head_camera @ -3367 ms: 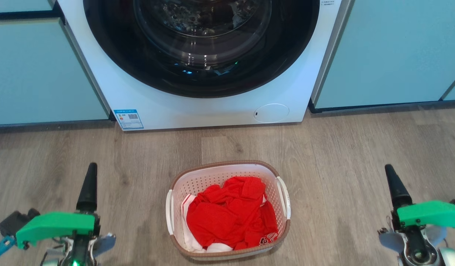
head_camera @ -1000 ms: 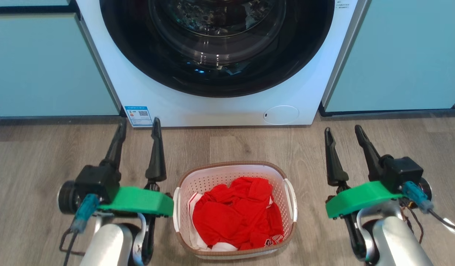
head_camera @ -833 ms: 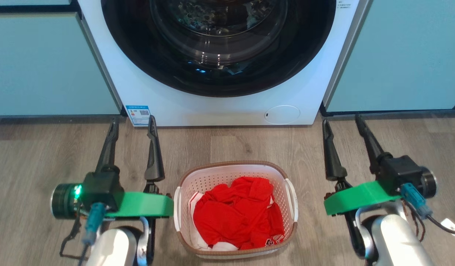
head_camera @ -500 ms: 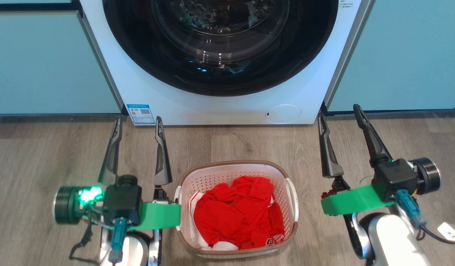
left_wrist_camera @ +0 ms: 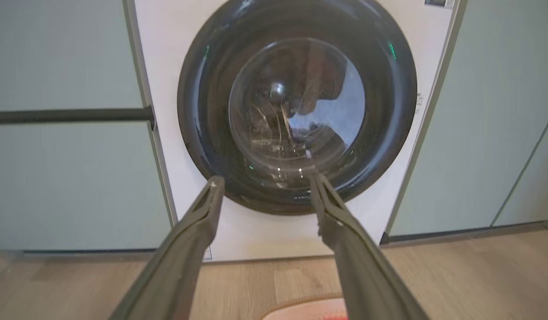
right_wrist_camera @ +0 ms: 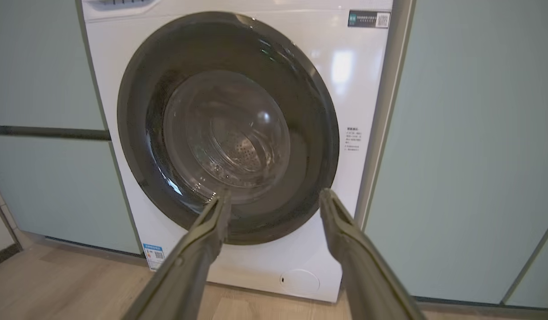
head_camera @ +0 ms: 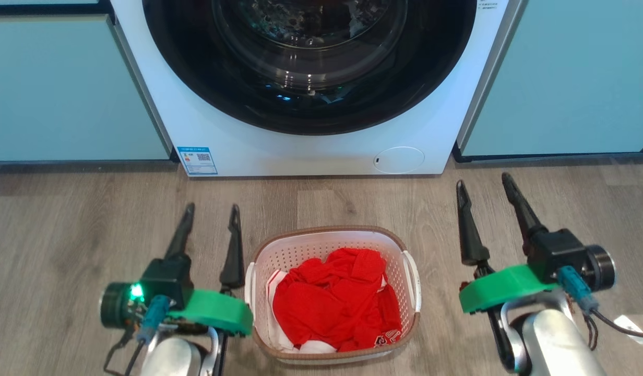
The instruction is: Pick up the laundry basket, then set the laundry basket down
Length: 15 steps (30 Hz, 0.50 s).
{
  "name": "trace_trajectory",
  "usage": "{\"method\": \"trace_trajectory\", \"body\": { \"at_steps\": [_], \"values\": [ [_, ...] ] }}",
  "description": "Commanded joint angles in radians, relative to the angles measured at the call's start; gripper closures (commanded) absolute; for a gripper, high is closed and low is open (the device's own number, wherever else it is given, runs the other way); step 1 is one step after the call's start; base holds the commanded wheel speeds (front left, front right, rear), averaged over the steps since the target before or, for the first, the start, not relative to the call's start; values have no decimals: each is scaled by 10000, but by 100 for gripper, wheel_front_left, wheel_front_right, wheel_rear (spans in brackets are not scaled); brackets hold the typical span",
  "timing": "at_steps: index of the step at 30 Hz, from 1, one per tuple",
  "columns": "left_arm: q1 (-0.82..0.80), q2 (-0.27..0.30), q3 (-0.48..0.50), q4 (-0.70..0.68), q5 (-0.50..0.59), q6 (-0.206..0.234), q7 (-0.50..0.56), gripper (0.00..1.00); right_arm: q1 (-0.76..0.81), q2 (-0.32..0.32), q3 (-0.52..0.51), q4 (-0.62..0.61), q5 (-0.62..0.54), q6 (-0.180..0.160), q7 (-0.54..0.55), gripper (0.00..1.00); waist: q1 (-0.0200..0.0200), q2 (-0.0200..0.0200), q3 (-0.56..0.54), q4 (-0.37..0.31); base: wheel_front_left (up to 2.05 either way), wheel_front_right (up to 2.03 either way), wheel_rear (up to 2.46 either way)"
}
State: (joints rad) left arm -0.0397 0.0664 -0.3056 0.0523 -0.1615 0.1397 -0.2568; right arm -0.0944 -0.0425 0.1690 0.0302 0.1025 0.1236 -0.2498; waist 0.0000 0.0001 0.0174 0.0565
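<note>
White laundry basket (head_camera: 300, 253) of red clothes (head_camera: 326, 305) sits on the floor (head_camera: 66, 219) between left gripper (head_camera: 212, 207) and right gripper (head_camera: 483, 179), both with jaws spread.

A white front-loading washing machine (head_camera: 311, 151) stands at the back of a floor (head_camera: 353, 201) of grey-brown wood-look planks. Its round dark door (head_camera: 308, 112), with a glass porthole, is closed. A blue label (head_camera: 197, 160) sits at the lower left corner of its front and a round service flap (head_camera: 399, 160) at the lower right. Pale blue-green cabinet fronts flank it, left (head_camera: 66, 89) and right (head_camera: 561, 78). Soft light glares on its upper front (right_wrist_camera: 343, 66).
</note>
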Motion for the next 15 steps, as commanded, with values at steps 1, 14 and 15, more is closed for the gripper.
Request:
{"method": "trace_trajectory", "body": {
  "at_steps": [1,14,15],
  "values": [
    [-318,-80,429,161,-108,-233,-49,0,-112,-78,157,44,81,71,-120,0,0,-1,1,-15,0,0,0],
    [-330,-159,598,1509,-638,-598,-49,0,-203,-78,129,1311,507,71,-120,0,0,-1,-1,-72,0,0,0],
    [-335,-159,585,1564,-665,-579,-49,0,-221,-78,133,1356,506,71,-120,0,0,-1,-4,-72,0,0,0]
  ]
}}
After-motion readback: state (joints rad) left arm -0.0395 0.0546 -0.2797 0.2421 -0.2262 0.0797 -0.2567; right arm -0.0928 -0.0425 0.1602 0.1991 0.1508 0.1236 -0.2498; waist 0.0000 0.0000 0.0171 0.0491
